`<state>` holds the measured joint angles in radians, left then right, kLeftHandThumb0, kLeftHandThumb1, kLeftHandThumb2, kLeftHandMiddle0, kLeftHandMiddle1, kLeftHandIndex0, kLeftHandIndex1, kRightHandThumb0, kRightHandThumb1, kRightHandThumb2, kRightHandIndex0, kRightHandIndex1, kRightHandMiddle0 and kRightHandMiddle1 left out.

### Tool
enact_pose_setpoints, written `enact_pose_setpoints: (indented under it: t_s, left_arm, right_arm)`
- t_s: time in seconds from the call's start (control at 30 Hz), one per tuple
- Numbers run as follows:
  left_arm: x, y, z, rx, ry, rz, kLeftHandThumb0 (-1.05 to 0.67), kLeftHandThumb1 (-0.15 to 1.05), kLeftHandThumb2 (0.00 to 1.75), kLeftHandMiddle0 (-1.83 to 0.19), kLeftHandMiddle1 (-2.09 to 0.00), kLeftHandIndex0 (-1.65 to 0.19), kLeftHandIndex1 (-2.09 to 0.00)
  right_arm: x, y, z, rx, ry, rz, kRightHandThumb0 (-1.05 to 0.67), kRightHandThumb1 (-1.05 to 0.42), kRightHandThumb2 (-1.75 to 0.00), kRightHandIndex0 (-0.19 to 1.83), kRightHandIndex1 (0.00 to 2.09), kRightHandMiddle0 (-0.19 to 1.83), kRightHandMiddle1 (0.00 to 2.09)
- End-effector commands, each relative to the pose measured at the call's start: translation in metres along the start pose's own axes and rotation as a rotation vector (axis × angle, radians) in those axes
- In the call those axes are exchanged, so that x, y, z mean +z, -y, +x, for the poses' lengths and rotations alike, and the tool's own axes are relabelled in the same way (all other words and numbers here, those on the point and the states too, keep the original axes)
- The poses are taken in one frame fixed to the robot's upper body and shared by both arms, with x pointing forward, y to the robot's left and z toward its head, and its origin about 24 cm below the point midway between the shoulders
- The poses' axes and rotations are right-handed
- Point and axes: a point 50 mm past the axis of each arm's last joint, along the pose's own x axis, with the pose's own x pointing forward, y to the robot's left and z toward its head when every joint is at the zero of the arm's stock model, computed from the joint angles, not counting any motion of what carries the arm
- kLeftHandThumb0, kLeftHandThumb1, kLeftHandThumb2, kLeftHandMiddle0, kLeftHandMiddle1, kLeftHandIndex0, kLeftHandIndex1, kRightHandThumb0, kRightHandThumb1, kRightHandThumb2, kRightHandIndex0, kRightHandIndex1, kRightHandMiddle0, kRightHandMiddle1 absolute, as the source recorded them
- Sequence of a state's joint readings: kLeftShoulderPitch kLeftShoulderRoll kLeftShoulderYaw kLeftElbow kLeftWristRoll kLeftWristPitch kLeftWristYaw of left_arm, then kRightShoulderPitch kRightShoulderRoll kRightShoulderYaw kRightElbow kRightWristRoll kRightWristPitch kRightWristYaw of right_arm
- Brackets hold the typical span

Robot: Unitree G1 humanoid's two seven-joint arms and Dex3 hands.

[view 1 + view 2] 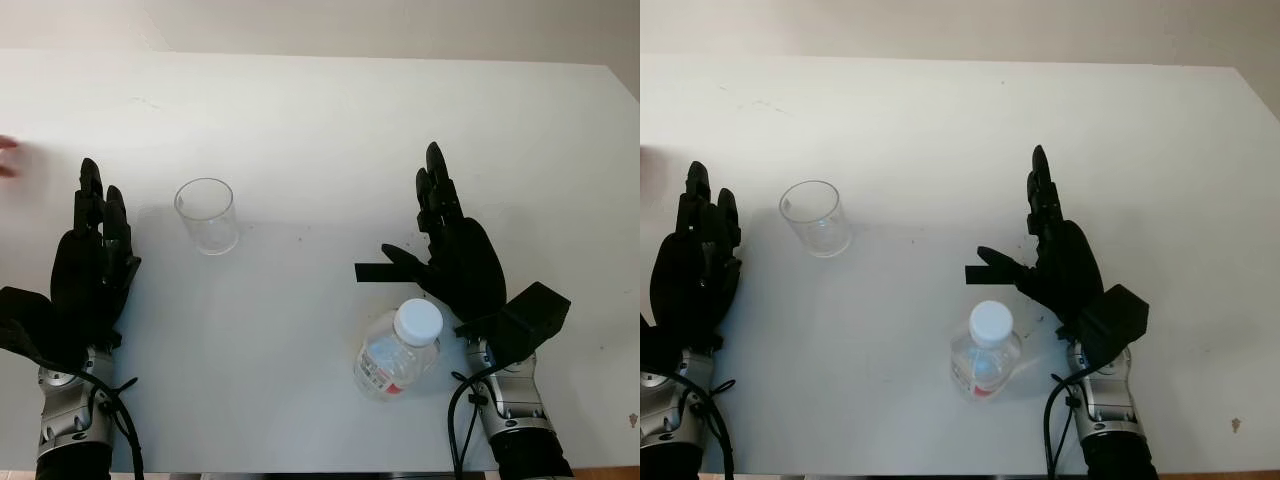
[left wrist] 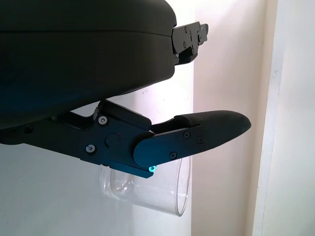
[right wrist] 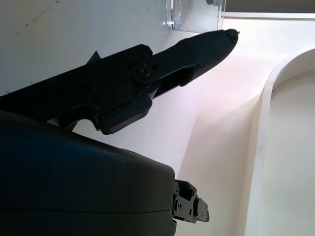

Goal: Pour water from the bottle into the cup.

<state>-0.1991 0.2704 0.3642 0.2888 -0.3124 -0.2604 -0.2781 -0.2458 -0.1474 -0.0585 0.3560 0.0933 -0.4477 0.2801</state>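
Observation:
A clear plastic cup (image 1: 207,214) stands upright on the white table (image 1: 320,120), left of centre. A clear water bottle (image 1: 396,351) with a white cap (image 1: 417,321) and a small label stands near the front edge, right of centre. My right hand (image 1: 450,245) is open just behind and to the right of the bottle, apart from it, thumb pointing left. My left hand (image 1: 93,260) is open at the left, a short way left of the cup. The cup (image 2: 147,189) appears past the left hand's thumb (image 2: 197,135) in the left wrist view, and its base (image 3: 194,14) beyond the right hand's finger.
A bit of a person's hand (image 1: 8,158) shows at the far left edge of the table. The table's right edge (image 1: 625,110) runs well to the right of my right arm. Bare tabletop lies between cup and bottle and toward the back.

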Motion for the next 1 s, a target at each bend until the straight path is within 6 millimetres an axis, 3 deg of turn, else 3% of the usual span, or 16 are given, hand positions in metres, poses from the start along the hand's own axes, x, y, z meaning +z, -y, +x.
enact_pose_setpoints:
  t_s: [0.0, 0.33, 0.63, 0.8, 0.97]
  left_arm:
    - [-0.005, 0.000, -0.004, 0.007, -0.021, -0.004, -0.78, 1.05, 0.64, 0.19, -0.03, 0.19, -0.02]
    - [-0.004, 0.001, -0.004, 0.000, -0.021, -0.003, -0.79, 1.05, 0.63, 0.19, 0.00, 0.19, 0.00]
    - [-0.005, 0.003, -0.003, -0.001, -0.013, -0.001, -0.78, 1.05, 0.63, 0.19, -0.01, 0.19, 0.00]
    - [-0.004, 0.001, -0.003, 0.007, -0.018, -0.002, -0.78, 1.05, 0.63, 0.19, 0.00, 0.19, 0.00]
    - [-0.003, 0.000, -0.002, 0.005, -0.018, -0.005, -0.79, 1.05, 0.62, 0.19, 0.00, 0.19, 0.00]
  right_arm:
    - [0.000, 0.000, 0.000, -0.002, 0.008, 0.008, -0.83, -0.96, -0.06, -0.19, 0.00, -0.19, 0.00]
    - [0.001, 0.012, 0.000, 0.018, -0.014, -0.021, -0.85, -0.98, -0.06, -0.19, 0.00, -0.19, 0.00]
    - [0.026, 0.089, -0.001, 0.431, 0.045, 0.401, -0.90, -0.92, -0.04, -0.19, 0.00, -0.17, 0.02]
    - [0.043, 0.116, -0.022, 0.512, 0.111, 0.308, -0.99, -0.97, -0.06, -0.19, 0.00, -0.16, 0.04]
    - [0.043, 0.117, -0.036, 0.633, 0.069, 0.219, -0.94, -1.00, -0.07, -0.19, 0.00, -0.16, 0.05]
